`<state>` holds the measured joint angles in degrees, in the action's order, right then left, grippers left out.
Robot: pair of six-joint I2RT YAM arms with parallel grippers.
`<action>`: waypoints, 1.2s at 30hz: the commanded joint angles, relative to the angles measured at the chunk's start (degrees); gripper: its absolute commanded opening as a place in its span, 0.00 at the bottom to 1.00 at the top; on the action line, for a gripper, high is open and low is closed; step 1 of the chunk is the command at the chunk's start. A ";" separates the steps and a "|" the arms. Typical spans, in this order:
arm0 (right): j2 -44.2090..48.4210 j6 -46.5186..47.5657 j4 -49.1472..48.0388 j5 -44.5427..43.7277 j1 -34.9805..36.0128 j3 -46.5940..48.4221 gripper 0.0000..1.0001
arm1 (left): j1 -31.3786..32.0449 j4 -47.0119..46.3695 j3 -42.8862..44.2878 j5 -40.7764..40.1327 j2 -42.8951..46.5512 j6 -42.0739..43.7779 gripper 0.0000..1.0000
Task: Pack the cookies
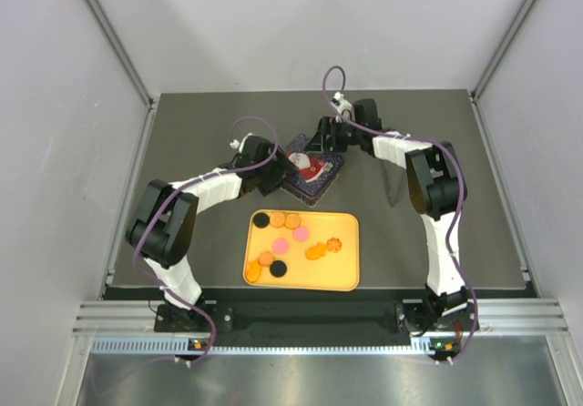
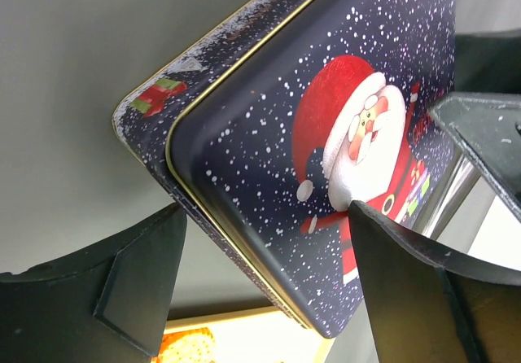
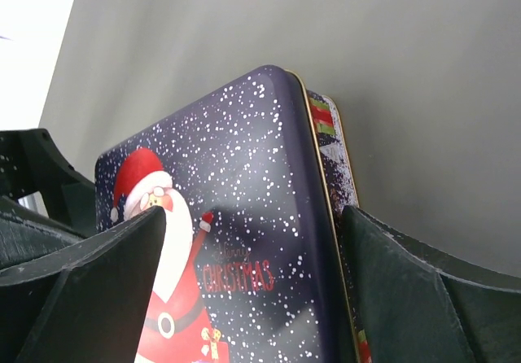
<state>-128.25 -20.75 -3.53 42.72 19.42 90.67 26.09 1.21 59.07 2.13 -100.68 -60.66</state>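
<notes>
Nothing is packed yet: the cookies [image 1: 281, 245] all lie on the tray [image 1: 342, 274] on the surface [image 1: 200, 124], while the left jaws and right jaws stand wide astride the still-lidded tin [image 1: 314, 171].

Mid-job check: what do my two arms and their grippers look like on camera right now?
The left arm and right arm have white links with black joint housings. A thin purple cable loops out near each wrist. The left gripper and right gripper each carry two broad, matte black fingers with angular, wedge-like tips. No markings are visible on them.
</notes>
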 commanded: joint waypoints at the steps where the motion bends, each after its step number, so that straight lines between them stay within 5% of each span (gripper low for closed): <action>1: 5.28 -0.78 0.19 2.47 1.67 -0.94 0.88 | -0.60 -5.43 3.16 0.50 -0.74 0.81 0.84; 16: 7.13 4.66 7.74 -3.69 5.45 -0.59 0.88 | -0.60 -6.66 4.48 1.56 -1.53 1.16 0.80; 36: 6.78 10.12 14.95 -8.01 9.58 2.40 0.91 | -0.60 -7.72 4.65 3.14 -2.24 0.72 0.49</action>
<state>-124.38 -11.62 7.03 28.12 23.81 91.53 24.73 1.32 60.77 2.42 -101.80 -59.68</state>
